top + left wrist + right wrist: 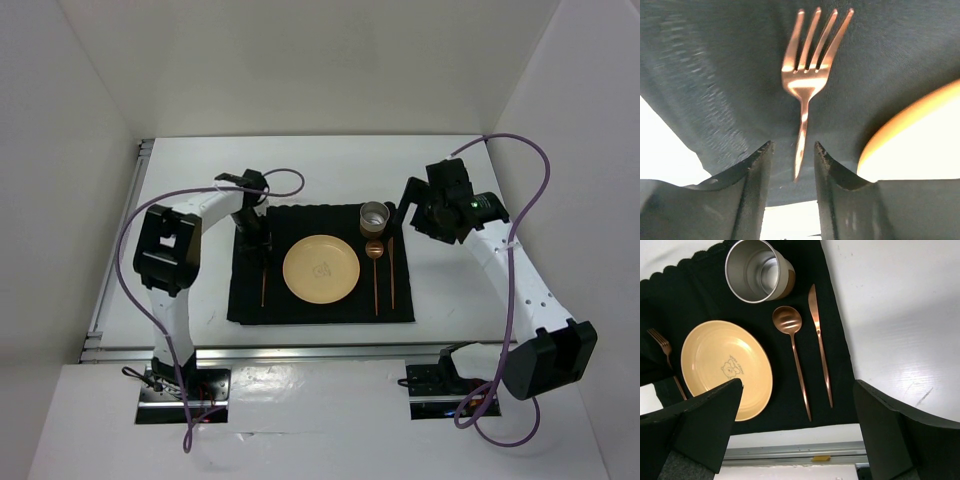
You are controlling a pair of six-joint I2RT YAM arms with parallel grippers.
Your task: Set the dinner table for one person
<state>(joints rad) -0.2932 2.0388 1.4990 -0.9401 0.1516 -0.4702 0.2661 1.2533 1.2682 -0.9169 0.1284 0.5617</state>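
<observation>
Purple cables [521,136], white walls [300,60]

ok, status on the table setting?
Left gripper open astride fork handle; right gripper open, empty. Dinner table: plate, cup, spoon, knife on placemat. Nothing blocking.

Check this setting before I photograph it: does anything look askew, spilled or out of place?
Nothing is spilled or damaged, and nothing lies askew. One oddity: the spoon sits between the plate and the knife, where a knife usually goes.
</observation>
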